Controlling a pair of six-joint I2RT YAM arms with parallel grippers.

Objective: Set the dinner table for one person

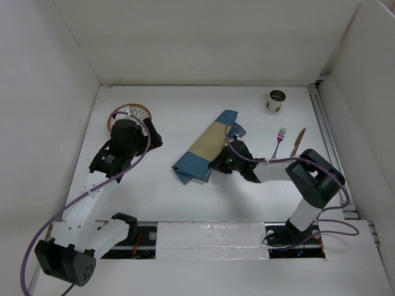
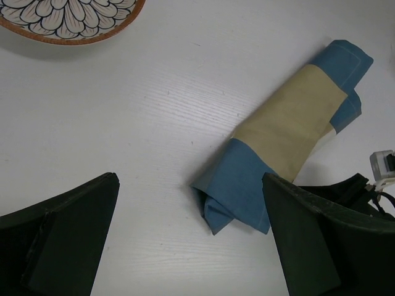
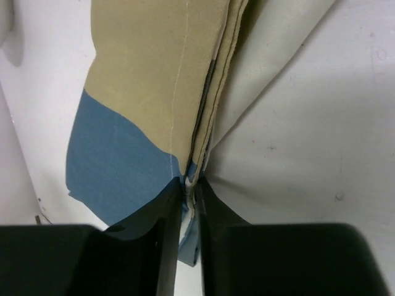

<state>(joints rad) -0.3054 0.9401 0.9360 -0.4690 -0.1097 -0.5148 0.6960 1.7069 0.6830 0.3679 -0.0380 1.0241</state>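
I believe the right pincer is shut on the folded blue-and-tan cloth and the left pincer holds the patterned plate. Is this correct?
Not quite. The left pincer is open and holds nothing; the patterned plate lies apart from it, as the left wrist view shows. The right pincer is indeed shut on the folded cloth.

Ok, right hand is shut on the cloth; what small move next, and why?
Probably lift the right hand slightly and pull toward the near edge: it is shut on the placemat, which lies folded on the dinner table, not spread.
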